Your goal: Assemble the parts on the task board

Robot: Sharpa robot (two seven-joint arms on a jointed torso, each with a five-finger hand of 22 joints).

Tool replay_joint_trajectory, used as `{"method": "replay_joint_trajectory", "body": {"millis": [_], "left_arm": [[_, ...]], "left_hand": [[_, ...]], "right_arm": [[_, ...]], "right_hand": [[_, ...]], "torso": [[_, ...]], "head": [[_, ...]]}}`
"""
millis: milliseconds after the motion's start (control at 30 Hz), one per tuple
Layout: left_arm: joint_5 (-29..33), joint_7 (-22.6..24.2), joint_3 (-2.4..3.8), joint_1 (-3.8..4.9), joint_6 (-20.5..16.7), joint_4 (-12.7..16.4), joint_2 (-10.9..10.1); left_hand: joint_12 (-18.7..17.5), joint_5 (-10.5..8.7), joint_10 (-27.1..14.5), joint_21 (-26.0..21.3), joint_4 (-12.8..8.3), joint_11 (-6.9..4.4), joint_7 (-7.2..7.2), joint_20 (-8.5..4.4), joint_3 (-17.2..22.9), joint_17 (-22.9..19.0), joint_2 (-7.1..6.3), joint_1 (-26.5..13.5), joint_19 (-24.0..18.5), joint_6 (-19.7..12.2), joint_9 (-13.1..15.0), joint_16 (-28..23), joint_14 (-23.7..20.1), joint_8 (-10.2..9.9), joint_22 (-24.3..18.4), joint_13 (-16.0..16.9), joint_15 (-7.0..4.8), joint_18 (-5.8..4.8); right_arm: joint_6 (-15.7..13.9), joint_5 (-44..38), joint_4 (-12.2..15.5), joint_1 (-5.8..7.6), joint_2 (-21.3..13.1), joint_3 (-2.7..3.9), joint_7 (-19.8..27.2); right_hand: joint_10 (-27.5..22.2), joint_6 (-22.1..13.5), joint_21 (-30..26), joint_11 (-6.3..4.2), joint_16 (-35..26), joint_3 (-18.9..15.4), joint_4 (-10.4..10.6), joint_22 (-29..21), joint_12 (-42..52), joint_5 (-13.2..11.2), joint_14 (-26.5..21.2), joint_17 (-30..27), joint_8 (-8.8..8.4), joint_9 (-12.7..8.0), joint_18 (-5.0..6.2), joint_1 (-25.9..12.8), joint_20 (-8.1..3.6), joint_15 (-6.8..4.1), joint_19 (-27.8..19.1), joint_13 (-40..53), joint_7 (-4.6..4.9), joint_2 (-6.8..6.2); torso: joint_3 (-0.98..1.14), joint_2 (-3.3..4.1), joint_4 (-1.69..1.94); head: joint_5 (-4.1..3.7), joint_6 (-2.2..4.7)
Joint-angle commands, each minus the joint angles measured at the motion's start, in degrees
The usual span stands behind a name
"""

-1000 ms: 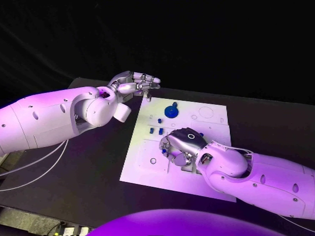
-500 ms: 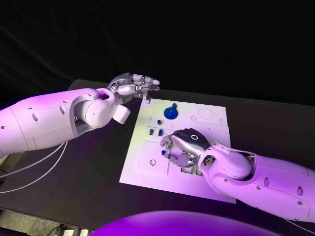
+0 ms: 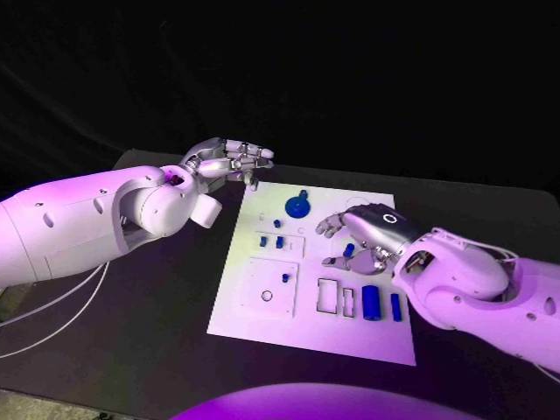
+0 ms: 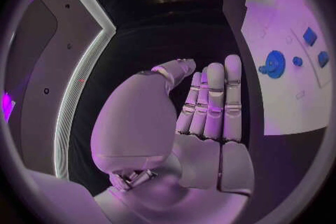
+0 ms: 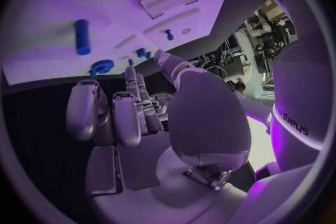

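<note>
The white task board [image 3: 262, 315] lies in the middle of the black table. A round blue part [image 3: 297, 206] sits near its far edge, with two small blue parts [image 3: 271, 241] just nearer. My right hand [image 3: 366, 232] hovers over the board's right middle with loosely bent fingers and nothing in it. A short blue cylinder [image 3: 348, 250] lies on the board by its fingertips, and the right wrist view shows the cylinder [image 5: 83, 36] apart from my right hand [image 5: 140, 117]. My left hand [image 3: 230, 160] hangs off the board's far left corner; in its wrist view the left hand [image 4: 203, 117] is empty.
Two blue parts [image 3: 372, 302] [image 3: 396, 304] lie flat near the board's right edge, beside empty rectangular slots [image 3: 328, 296]. A tiny blue part [image 3: 285, 277] sits in a square recess. Black table [image 3: 129, 350] surrounds the board.
My right hand has moved from the board's near middle toward its far right, uncovering the slots and the blue parts lying there. The left hand has barely moved. The camera shifted.
</note>
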Motion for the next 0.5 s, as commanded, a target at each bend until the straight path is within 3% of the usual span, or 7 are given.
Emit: {"method": "replay_joint_trajectory", "body": {"millis": [33,67,300,500], "left_arm": [[0.3,0.6,-0.04,0.07,0.9,0.2,-0.1],[0.3,0.8,-0.07,0.07,0.8,0.2,-0.1],[0.3,1.3,-0.21,0.07,0.5,0.2,-0.1],[0.3,1.3,-0.29,0.06,0.5,0.1,0.0]], "left_hand": [[0.3,0.3,-0.3,-0.3,0.1,-0.11,0.09,0.04,0.3,-0.1,0.46,0.0,-0.2,-0.3,-0.1,-0.2,-0.4,0.0,-0.1,0.1,0.21,0.42],[0.3,0.3,-0.3,-0.3,0.1,-0.11,0.09,0.04,0.3,-0.1,0.46,0.0,-0.2,-0.3,-0.1,-0.2,-0.4,0.0,-0.1,0.1,0.21,0.42],[0.5,0.26,-0.2,-0.3,0.0,-0.15,0.05,0.03,0.3,-0.1,0.47,0.1,-0.2,-0.2,-0.1,-0.2,-0.3,0.1,-0.1,0.1,0.19,0.41],[0.5,0.26,-0.2,-0.3,0.0,-0.15,0.05,0.03,0.3,-0.1,0.47,0.1,-0.2,-0.2,-0.1,-0.2,-0.3,0.1,-0.1,0.1,0.19,0.41]], "right_arm": [[10.3,3.2,0.0,1.42,-2.1,0.04,-1.3],[11.1,3.0,-0.2,1.85,-2.8,0.06,-1.3],[12.6,2.7,-1.8,2.71,-4.1,0.06,-0.2],[13.2,2.5,-2.6,2.62,-3.7,-0.15,0.5]], "right_hand": [[-2.8,-0.9,-2.8,0.26,-0.3,-14.1,8.4,3.3,1.6,-0.4,0.5,-0.7,-0.73,0.0,0.6,4.8,0.47,0.42,-0.8,-0.6,0.19,0.01],[-3.3,-1.4,-3.4,0.29,-0.3,-15.4,8.7,3.1,1.9,-0.1,0.5,-0.7,-1.02,-0.1,0.71,5.6,0.48,0.52,-0.9,-0.8,-0.56,-0.36],[-4.0,-1.2,-4.4,0.29,-0.1,-15.2,8.6,2.5,3.2,0.3,0.6,-0.5,-1.06,0.1,0.88,7.9,0.49,0.49,-0.9,-1.0,-0.63,0.39],[-4.1,-0.5,-4.9,0.19,-0.1,-14.5,8.5,2.3,4.1,0.4,0.8,-0.6,-0.8,0.2,0.94,8.9,0.41,0.4,-0.8,-1.2,-0.82,1.31]], "torso": [[-0.12,-0.22,-0.23],[-0.14,-0.27,-0.27],[0.04,-0.37,-0.47],[-0.11,-0.33,-0.3]], "head": [[-0.77,0.35],[-1.05,0.52],[-1.09,0.8],[-1.12,0.77]]}}
